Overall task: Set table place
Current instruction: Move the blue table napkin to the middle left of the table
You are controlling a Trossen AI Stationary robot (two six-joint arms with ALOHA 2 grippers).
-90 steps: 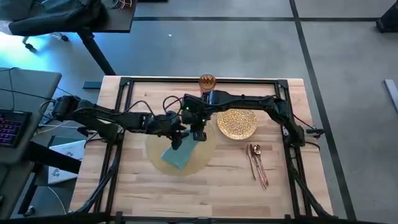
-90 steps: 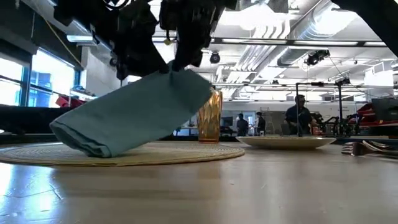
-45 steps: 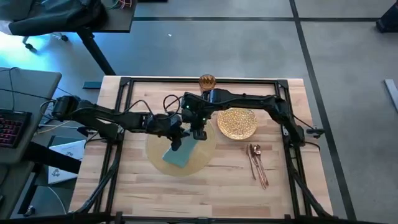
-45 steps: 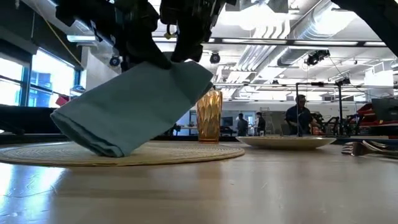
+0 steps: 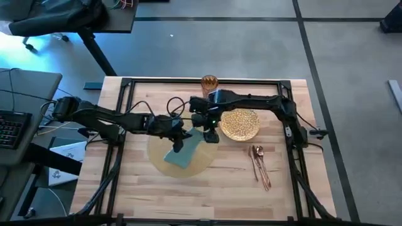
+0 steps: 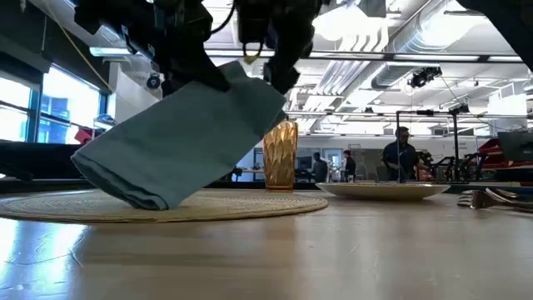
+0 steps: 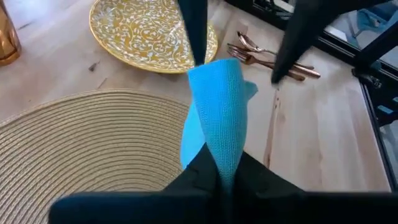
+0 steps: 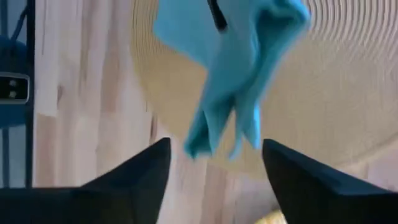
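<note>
A teal napkin point(image 5: 185, 149) slants over the round pale-gold placemat point(image 5: 162, 164). Its lower end point(image 6: 125, 193) rests on the mat and its upper end is raised. My left gripper point(image 5: 179, 138) reaches in from the table's left and is shut on the napkin. My right gripper point(image 5: 211, 132) is open just to the right of the raised corner, with nothing between its fingers point(image 8: 140, 180). The gold plate point(image 5: 239, 124) lies to the mat's right, the amber cup point(image 5: 209, 83) at the far edge, and the cutlery point(image 5: 260, 166) near the plate. My left gripper pinches the napkin's raised upper edge point(image 7: 222, 163) between its two fingers, which come slanting down from the table's left. A folded ridge of several layers stands up between the fingers. The napkin hangs tilted below them, with its lower end on the placemat.
The black rail frame point(image 5: 125, 85) runs around the wooden table top. Bare wood lies in front of the placemat toward the near edge point(image 5: 207, 194). People and equipment stand in the room behind point(image 6: 400, 158).
My left gripper has shut on the napkin's raised edge. My right gripper has opened, let go of the napkin's upper corner and drawn away toward the table's right. The napkin stays tilted, its lower end on the placemat.
</note>
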